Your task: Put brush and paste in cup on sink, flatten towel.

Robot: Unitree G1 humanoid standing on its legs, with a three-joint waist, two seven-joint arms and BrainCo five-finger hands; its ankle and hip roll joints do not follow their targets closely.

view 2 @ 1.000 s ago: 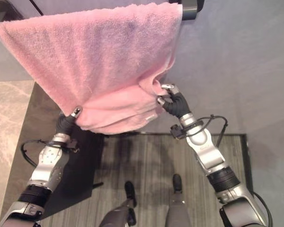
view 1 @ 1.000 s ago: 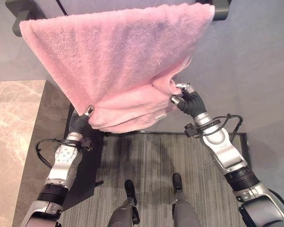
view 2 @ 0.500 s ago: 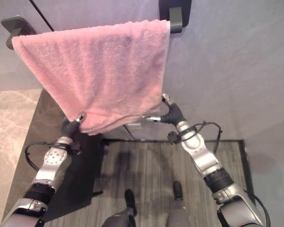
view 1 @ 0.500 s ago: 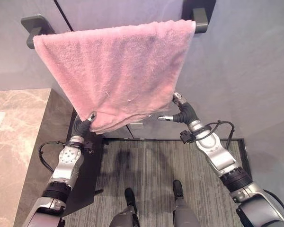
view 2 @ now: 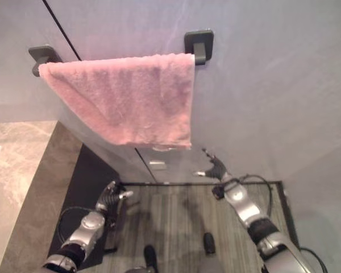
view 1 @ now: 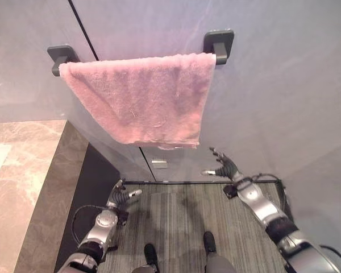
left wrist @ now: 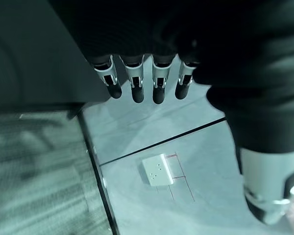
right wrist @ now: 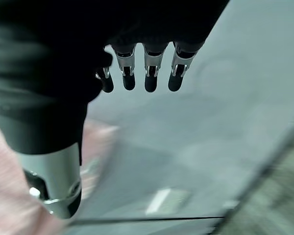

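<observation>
We see the pink towel draped over a dark wall rail whose two brackets sit at either end, high on the grey wall. Its long axis runs along the rail, from the bracket on our left to the one on our right, and the cloth hangs down from it. The top edge lies straight along the rail; the bottom edge is not level, slanting so that the cloth reaches lowest toward our right side, where a small pale fold peeks out beneath it. The surface looks mostly smooth, with faint creases near the middle. Both of our hands are low and well apart from the towel, holding nothing. Our left hand is down beside the dark face of the stone counter, over the striped floor mat, its fingers extended and loosely spread in the wrist view. Our right hand is below the towel's lower right corner, near the wall, fingers straight and thumb held apart. A small white wall outlet sits low on the wall between our hands.
</observation>
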